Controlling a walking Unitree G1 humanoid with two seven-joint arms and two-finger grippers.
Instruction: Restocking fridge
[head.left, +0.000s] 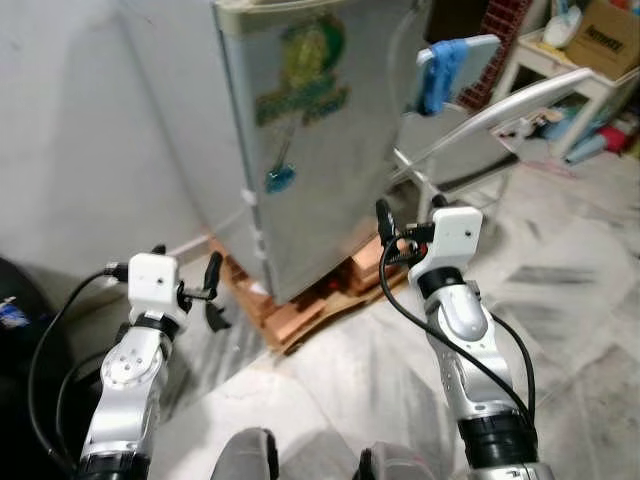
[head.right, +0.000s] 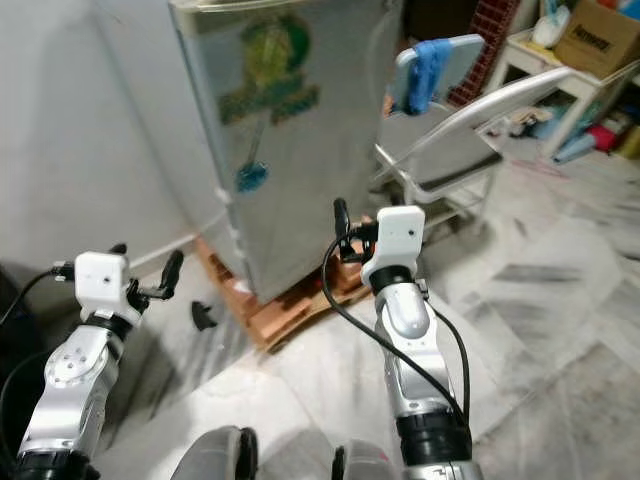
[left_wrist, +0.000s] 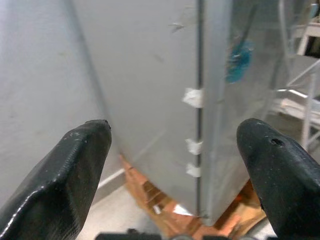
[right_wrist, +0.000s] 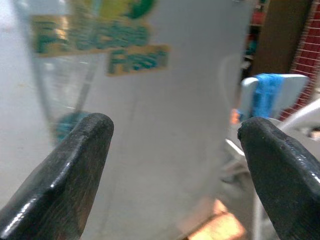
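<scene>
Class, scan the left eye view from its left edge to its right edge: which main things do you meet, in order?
Left gripper → grey fridge → right gripper → blue cloth → cardboard box.

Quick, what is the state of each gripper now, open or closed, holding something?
Left gripper: jaws open, holding nothing, facing the fridge.
Right gripper: jaws open, holding nothing.

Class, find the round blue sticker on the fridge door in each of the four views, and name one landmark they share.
Left eye: blue sticker, door's lower left.
Right eye, same spot.
Left wrist, beyond the door edge.
Right wrist, blurred, by one finger.
Shared landmark: the grey fridge.
</scene>
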